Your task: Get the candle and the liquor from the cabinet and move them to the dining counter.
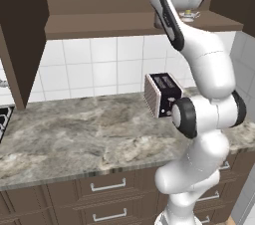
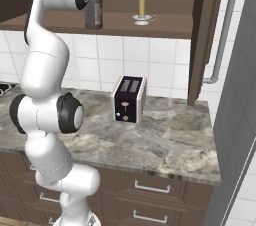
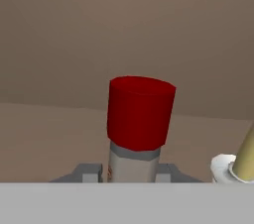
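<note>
**Liquor gripped in the cabinet, candle waiting**

Liquor sits clamped in my gripper, the fingers pressed to either side of its neck just under the red cap, as the hand view shows. The bottle is at the front of the cabinet's shelf; I cannot tell whether its base rests there or has lifted. I judge the task early: neither item has reached the dining counter. The candle stands upright in its white holder on the same shelf, near the bottle on its right, so a careless pull could knock it. Below, a toaster stands on the marble surface. The open cabinet door hangs at the right, narrowing my way out.
</note>
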### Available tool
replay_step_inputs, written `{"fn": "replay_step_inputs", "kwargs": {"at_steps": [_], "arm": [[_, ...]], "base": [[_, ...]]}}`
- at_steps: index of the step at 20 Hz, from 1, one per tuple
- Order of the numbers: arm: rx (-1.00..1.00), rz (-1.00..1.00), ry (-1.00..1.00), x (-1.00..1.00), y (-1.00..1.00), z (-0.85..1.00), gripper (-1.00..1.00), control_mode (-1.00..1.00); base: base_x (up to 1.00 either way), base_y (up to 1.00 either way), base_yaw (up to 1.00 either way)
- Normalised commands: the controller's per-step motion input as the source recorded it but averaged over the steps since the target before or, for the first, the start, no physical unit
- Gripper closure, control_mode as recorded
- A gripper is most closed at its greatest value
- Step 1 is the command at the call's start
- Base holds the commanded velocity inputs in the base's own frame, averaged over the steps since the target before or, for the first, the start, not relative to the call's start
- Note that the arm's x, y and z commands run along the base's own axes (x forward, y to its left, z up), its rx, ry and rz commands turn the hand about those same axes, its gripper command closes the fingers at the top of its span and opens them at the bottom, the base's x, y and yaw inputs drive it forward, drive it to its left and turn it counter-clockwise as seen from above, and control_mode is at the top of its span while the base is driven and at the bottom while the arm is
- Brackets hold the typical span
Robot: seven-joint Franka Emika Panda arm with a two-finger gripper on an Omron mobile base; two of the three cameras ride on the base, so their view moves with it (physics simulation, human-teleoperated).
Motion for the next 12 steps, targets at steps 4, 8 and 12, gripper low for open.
{"fn": "replay_step_inputs", "kwargs": {"at_steps": [4,8,12], "arm": [[0.0,0.0,0.09,-1.0,-0.26,-0.47,1.0,-1.0],[0.0,0.0,0.08,-1.0,-0.03,-0.56,1.0,-1.0],[0.0,0.0,0.0,-1.0,0.0,-0.64,1.0,-1.0]], "base": [[0.0,0.0,0.0],[0.0,0.0,0.0],[0.0,0.0,0.0]]}}
